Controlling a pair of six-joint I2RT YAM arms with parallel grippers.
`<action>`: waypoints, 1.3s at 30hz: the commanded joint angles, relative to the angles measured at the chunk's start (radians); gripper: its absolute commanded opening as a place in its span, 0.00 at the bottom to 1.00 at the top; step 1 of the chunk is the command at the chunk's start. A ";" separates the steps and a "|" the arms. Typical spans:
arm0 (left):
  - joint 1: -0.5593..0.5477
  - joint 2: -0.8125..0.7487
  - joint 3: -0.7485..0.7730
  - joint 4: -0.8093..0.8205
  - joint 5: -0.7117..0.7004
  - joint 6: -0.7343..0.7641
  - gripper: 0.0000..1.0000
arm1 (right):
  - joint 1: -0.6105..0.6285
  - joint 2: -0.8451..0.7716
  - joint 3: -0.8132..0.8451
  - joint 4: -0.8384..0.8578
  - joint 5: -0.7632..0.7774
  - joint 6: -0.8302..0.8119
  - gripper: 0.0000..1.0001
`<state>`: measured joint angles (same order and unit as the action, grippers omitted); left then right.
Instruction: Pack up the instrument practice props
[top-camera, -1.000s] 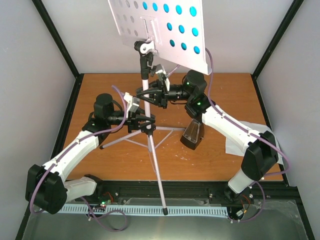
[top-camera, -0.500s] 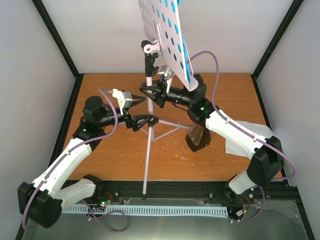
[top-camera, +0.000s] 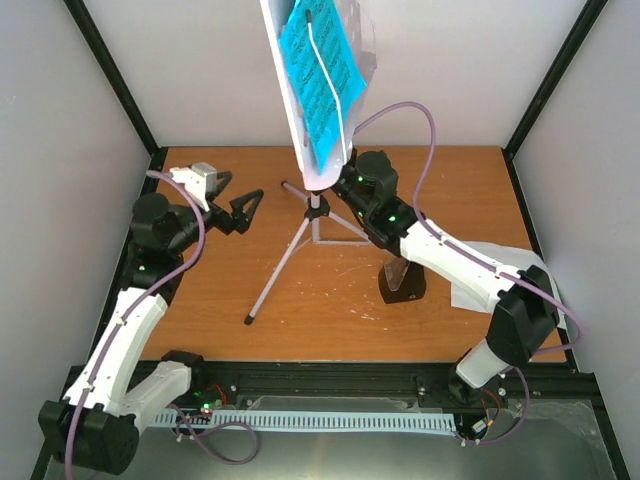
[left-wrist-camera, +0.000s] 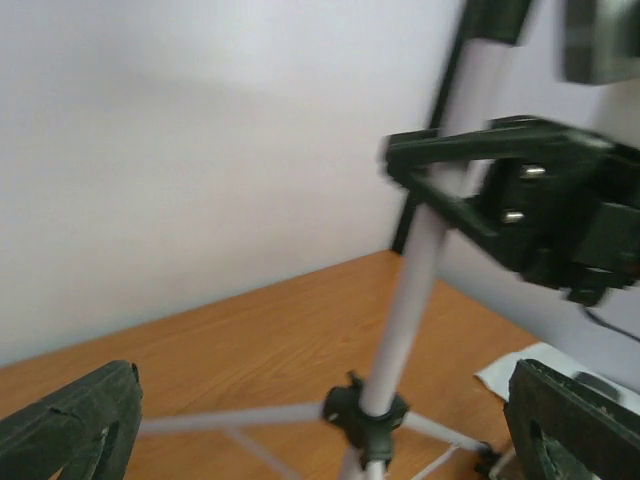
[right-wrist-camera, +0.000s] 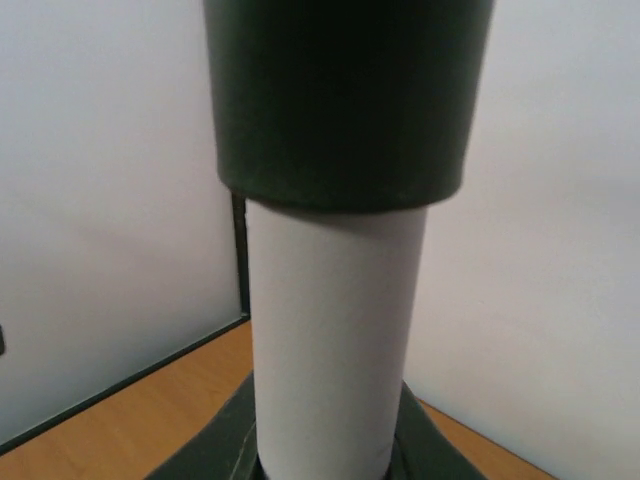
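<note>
Left gripper (top-camera: 233, 207): wide open, empty. Right gripper (left-wrist-camera: 440, 170): blurred, clamped on music stand (top-camera: 283, 262) pole. Tray (top-camera: 315, 175) top cut off.

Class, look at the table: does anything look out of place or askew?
Yes. A white sheet lies loose at the right edge of the table, partly hidden by the right arm, away from the blue sheets clipped on the stand.
</note>
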<state>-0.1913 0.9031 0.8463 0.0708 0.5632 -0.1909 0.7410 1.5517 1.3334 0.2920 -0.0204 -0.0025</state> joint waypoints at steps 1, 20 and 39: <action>0.091 0.007 0.011 -0.063 -0.087 -0.097 0.99 | 0.019 0.033 0.087 0.102 0.239 -0.088 0.03; 0.110 -0.044 -0.033 -0.108 -0.199 -0.113 0.99 | 0.081 0.500 0.552 0.032 0.826 -0.144 0.03; 0.110 -0.190 -0.084 -0.187 -0.108 -0.207 0.99 | 0.132 0.501 0.327 0.043 0.821 -0.016 0.31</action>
<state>-0.0853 0.7425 0.7647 -0.0895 0.4019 -0.3588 0.8478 2.0483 1.7531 0.3931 0.7528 -0.0700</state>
